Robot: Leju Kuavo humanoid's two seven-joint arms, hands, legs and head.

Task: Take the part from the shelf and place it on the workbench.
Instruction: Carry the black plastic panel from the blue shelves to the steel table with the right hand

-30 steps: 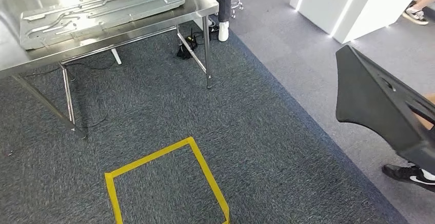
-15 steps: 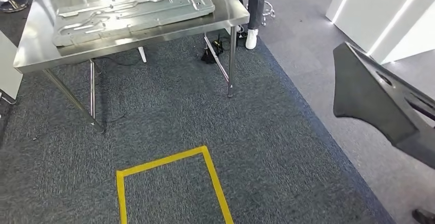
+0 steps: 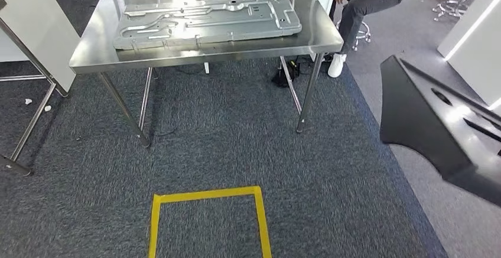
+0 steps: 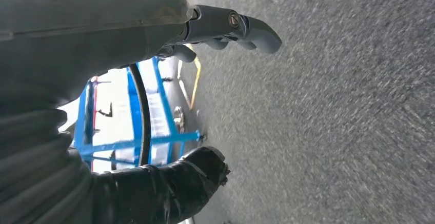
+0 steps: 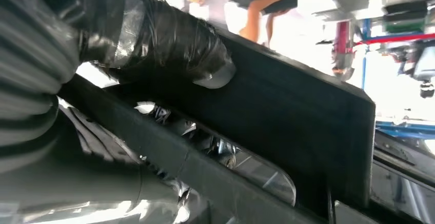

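A large black plastic part (image 3: 440,128) juts in from the right edge of the head view, raised above the carpet. My right hand (image 5: 154,34) grips this black part (image 5: 287,126), thumb pressed on its flat face. The steel workbench (image 3: 94,57) stands ahead across the carpet, with a long silver stamped metal panel (image 3: 207,20) lying on it. My left hand (image 4: 205,96) hangs over the carpet, fingers apart and holding nothing.
A yellow tape square (image 3: 207,219) marks the carpet in front of me. A person (image 3: 369,1) sits at the workbench's far right corner. A second table's legs (image 3: 26,110) stand at the left. White cabinets (image 3: 472,33) are at the right.
The whole view has swung, so the camera moved: the workbench now sits squarely ahead and centred, and the tape square is straight. The black part stays at the right edge.
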